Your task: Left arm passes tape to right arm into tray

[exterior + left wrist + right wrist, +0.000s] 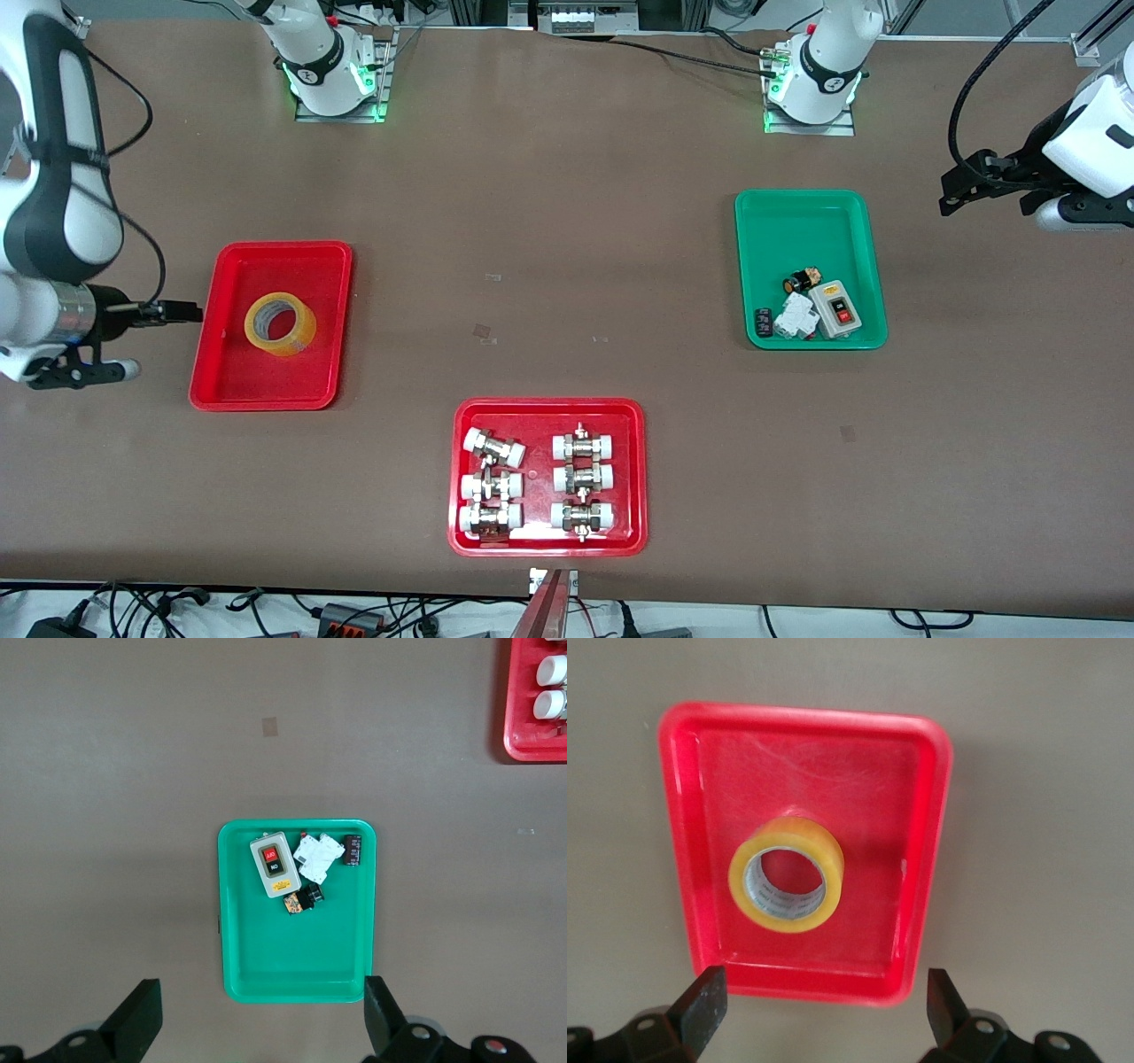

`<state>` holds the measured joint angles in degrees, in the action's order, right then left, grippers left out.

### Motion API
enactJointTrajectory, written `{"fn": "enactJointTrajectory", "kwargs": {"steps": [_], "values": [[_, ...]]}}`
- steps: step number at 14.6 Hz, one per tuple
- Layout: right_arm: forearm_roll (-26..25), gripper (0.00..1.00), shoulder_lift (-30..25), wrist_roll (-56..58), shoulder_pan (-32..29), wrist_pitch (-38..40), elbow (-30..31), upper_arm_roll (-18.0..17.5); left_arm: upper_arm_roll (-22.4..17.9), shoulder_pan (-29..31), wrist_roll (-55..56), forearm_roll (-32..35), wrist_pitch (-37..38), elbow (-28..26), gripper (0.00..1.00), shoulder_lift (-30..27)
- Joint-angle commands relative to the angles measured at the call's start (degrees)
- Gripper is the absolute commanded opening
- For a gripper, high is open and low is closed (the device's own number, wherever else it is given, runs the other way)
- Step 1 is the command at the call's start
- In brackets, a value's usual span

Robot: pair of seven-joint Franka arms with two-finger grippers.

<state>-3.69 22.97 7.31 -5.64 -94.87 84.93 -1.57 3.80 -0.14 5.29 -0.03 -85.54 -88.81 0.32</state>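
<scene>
The tape (280,324) is a yellow roll with a pale core. It lies flat in the plain red tray (221,372) toward the right arm's end of the table. In the right wrist view the tape (787,874) sits near the middle of the tray (921,859). My right gripper (824,992) is open and empty, up in the air beside the tray's edge (84,372). My left gripper (261,1010) is open and empty, high over the table beside the green tray (297,974), at the left arm's end (985,190).
The green tray (811,221) holds a grey switch box (838,308) and small electrical parts. A second red tray (633,470) with several metal fittings lies near the front camera's edge. Both arm bases stand along the table's top edge.
</scene>
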Motion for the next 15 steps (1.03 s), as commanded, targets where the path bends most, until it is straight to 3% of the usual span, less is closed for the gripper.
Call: {"fn": "enactJointTrajectory", "kwargs": {"steps": [1,5,8,11,15], "values": [[-1.4,1.00,-3.2,-3.2,1.5,4.8,-4.0,-0.1,0.3,-0.3,2.2,0.5,1.5,1.0,1.00,0.1],[-0.9,1.00,-4.7,-2.2,1.0,6.2,-10.4,0.0,1.7,0.0,2.4,0.4,-3.1,-7.3,1.00,-5.7],[0.1,1.00,-5.3,-4.3,1.2,6.1,-11.7,0.0,1.7,0.1,2.3,0.4,-2.9,-6.5,1.00,-5.2],[6.8,1.00,-6.0,-6.2,1.0,5.6,-11.5,0.9,1.6,0.3,2.1,0.4,-2.8,-6.5,1.00,-5.1],[4.0,1.00,-7.8,-6.1,1.3,4.9,-10.0,1.0,1.6,0.3,2.2,0.4,-2.8,-6.5,1.00,-5.1]]}}
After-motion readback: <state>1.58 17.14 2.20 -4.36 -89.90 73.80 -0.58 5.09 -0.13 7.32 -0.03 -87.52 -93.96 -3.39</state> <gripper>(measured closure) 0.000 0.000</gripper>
